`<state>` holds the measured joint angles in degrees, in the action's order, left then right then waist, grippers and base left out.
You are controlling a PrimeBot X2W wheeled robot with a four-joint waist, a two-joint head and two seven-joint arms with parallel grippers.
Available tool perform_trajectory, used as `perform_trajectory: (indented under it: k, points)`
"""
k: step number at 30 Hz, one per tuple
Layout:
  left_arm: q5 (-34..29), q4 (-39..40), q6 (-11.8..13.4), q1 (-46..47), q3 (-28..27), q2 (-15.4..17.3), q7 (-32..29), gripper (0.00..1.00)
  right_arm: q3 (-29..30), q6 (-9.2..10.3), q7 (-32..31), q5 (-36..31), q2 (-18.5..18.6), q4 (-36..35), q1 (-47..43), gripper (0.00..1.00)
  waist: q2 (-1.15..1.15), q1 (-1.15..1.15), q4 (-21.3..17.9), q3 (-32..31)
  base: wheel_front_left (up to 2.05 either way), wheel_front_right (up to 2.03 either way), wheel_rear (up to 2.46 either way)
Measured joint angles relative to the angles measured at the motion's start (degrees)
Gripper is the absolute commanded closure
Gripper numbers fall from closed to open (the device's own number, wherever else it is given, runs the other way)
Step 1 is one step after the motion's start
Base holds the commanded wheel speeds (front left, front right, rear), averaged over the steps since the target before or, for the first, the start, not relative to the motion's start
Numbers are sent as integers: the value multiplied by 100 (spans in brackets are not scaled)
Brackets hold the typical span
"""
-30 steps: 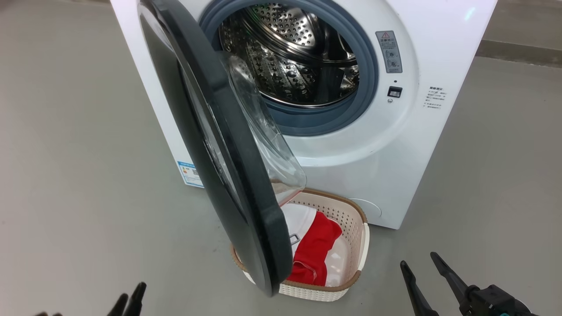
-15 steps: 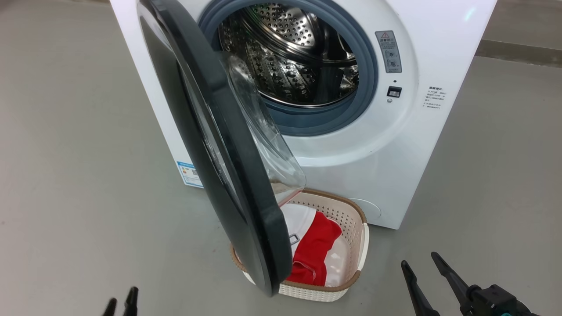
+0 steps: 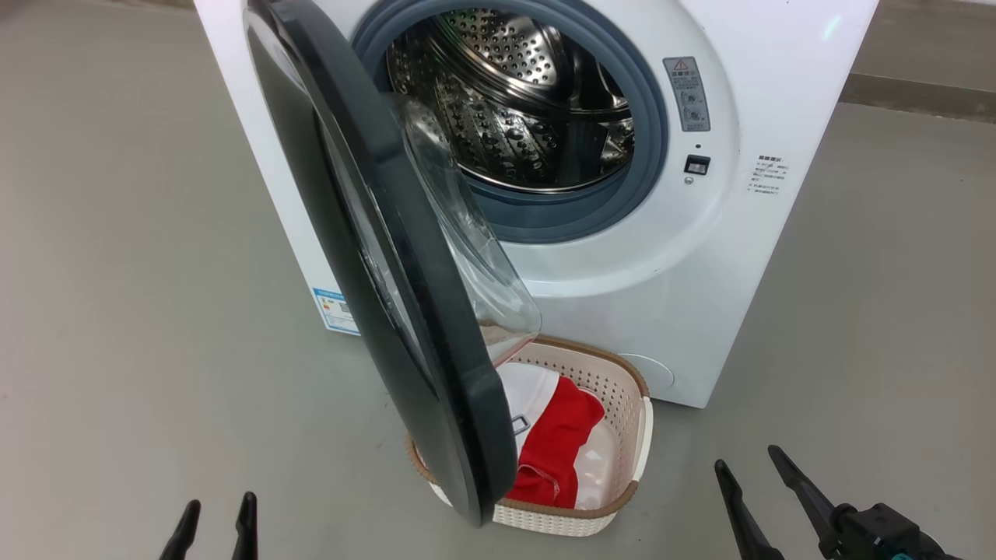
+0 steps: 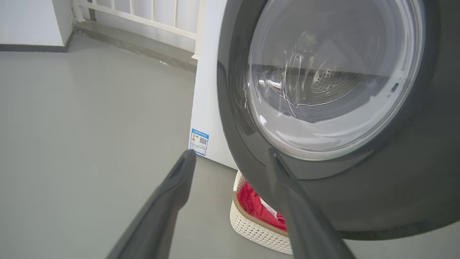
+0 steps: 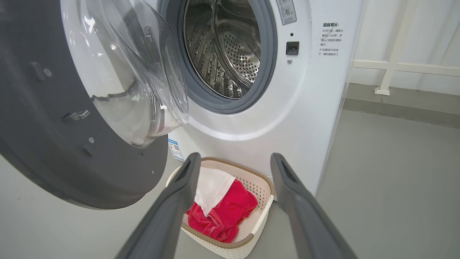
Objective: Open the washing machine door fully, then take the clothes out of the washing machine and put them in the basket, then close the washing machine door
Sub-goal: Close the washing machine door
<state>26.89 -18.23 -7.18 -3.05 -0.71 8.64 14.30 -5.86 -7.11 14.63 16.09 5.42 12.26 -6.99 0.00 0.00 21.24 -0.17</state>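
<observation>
Clothes (image 3: 556, 443) basketed, left gripper (image 3: 221, 502) has spread open at lower left, right gripper (image 3: 746, 457) open too; washing machine door (image 3: 424, 280) awaits closing.

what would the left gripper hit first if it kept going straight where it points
Probably the washing machine door, its black rim's left edge, where the left gripper points. Depth is unclear; it might just miss and reach the washing machine side.

Door (image 3: 436, 311) stood open over basket (image 3: 644, 435); clothes (image 3: 560, 443) lay inside. My left gripper (image 3: 220, 505) and right gripper (image 3: 746, 459) hung low, fingers spread apart.
</observation>
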Motion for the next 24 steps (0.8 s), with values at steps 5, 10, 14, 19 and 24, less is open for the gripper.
perform_trajectory:
  k: [5,10,14,19,24]
  points:
    - [-778,279,0,-119,-289,-215,0,0,30,0,0,27,1,-1,1,0,0,0,3,-15,0,0,0]
    - [-1439,660,0,-237,-584,-411,0,0,56,0,0,57,9,-21,2,0,0,0,-5,-76,0,0,0]
    - [-1645,676,0,-402,-625,-447,0,0,83,0,0,57,11,-21,-7,0,0,0,-14,-133,0,0,0]
    - [-1685,668,0,-431,-627,-494,0,0,90,0,0,57,5,-12,-20,0,0,0,-32,-174,0,0,0]
    - [-1685,675,0,-434,-627,-530,0,0,92,0,0,57,-3,0,-122,0,0,0,-49,-195,0,0,0]
